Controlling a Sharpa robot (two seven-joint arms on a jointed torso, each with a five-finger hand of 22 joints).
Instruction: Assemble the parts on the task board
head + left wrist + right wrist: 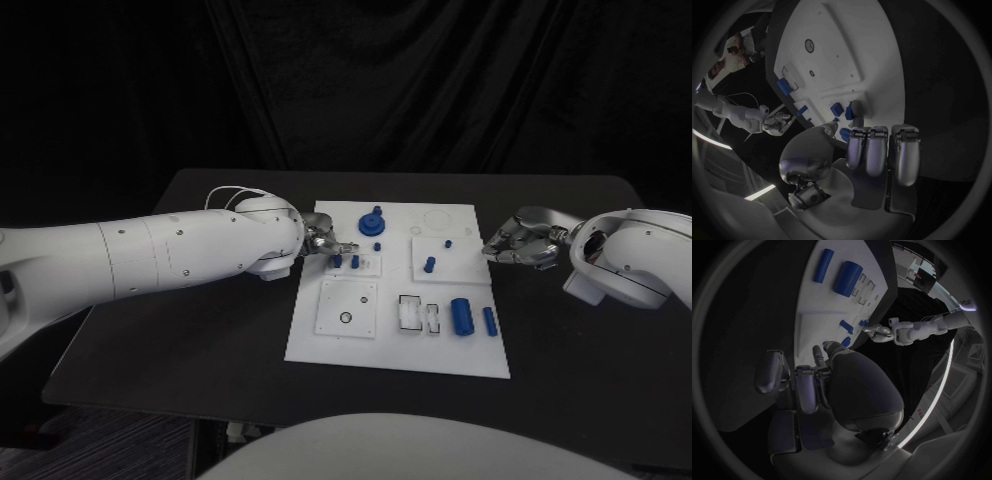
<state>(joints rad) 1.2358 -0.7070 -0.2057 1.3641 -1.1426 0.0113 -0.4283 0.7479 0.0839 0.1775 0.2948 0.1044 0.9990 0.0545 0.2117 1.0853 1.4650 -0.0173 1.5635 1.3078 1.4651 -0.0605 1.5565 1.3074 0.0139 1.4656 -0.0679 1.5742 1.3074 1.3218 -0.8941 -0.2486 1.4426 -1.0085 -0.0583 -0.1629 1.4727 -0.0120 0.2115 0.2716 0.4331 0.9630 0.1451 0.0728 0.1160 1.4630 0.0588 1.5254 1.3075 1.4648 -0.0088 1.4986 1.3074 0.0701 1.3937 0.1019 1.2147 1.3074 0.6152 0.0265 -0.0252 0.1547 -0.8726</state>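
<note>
The left hand (326,246) is hovering above a small blue peg (338,261) at mid-frame: probably light, stiff, slippery. The right hand (519,243) is hovering, curled, holding nothing.

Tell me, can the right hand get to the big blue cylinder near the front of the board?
Probably yes. The right hand hovers by the board's right edge, and the big cylinder lies on that same side with only a thinner blue peg beside it.

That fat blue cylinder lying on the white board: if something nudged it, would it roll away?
Probably. The fat blue cylinder lies on its round side on the flat task board, so a sideways nudge would likely roll it. It looks rigid and smooth, perhaps slippery to grip.
</note>
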